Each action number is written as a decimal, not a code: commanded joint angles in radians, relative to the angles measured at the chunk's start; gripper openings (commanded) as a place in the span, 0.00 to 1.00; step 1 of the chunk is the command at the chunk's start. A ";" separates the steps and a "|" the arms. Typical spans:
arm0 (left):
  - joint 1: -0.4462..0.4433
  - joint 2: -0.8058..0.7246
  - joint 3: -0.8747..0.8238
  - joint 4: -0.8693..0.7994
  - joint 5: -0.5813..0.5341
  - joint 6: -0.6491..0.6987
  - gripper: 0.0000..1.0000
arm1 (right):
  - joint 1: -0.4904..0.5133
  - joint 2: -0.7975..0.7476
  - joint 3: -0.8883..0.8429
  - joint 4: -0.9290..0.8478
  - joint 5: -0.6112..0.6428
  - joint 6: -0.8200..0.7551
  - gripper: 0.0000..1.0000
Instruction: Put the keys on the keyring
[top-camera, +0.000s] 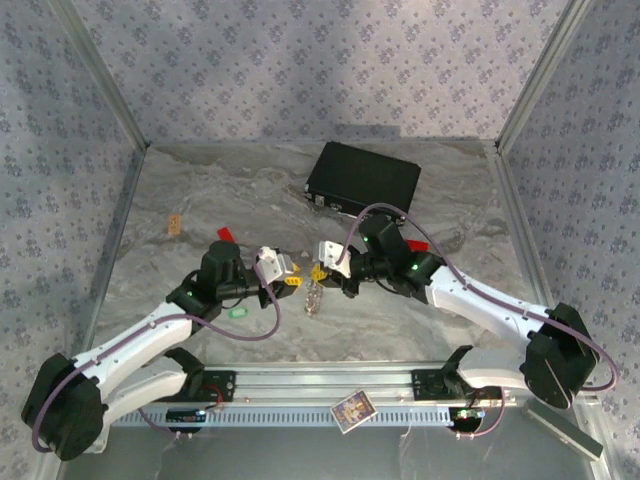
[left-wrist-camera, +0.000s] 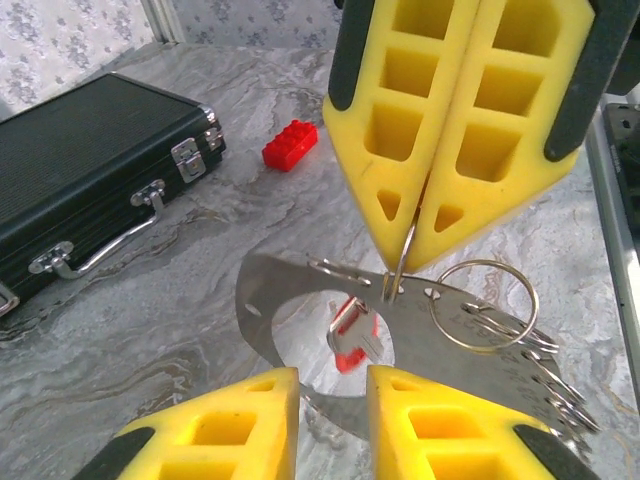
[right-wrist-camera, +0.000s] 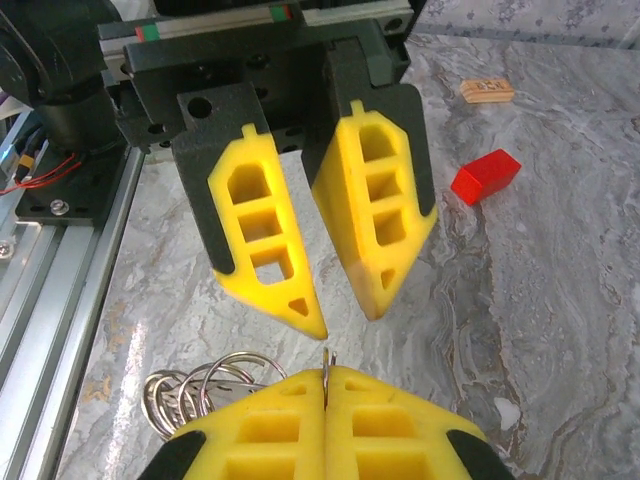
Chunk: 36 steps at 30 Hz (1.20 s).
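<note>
— While the right pincer is closed tight on a thin loop of the keyring at mid-table, where are the keys?

— The red key shows through the opening of the ring's curved metal plate, just above the gap of the left pincer, which is parted narrowly and grips nothing. Whether the key is threaded on, I cannot tell. The green key lies loose on the table, at 8 o'clock from the ring.

— And beyond?

— A black case at 12 o'clock, with a red brick at its 5 o'clock.
</note>
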<state>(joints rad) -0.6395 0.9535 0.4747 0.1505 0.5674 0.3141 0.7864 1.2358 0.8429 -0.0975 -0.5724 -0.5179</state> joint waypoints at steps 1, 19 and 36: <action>-0.010 0.027 0.060 -0.014 0.071 0.016 0.25 | 0.014 -0.008 0.047 -0.013 -0.024 -0.024 0.00; -0.019 0.062 0.076 -0.022 0.149 0.029 0.23 | 0.059 -0.001 0.065 -0.053 0.080 -0.079 0.00; -0.026 0.061 0.085 -0.051 0.121 0.059 0.22 | 0.071 0.015 0.076 -0.085 0.130 -0.105 0.00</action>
<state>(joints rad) -0.6498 1.0214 0.5194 0.1017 0.6571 0.3382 0.8543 1.2503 0.8890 -0.1806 -0.4843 -0.6010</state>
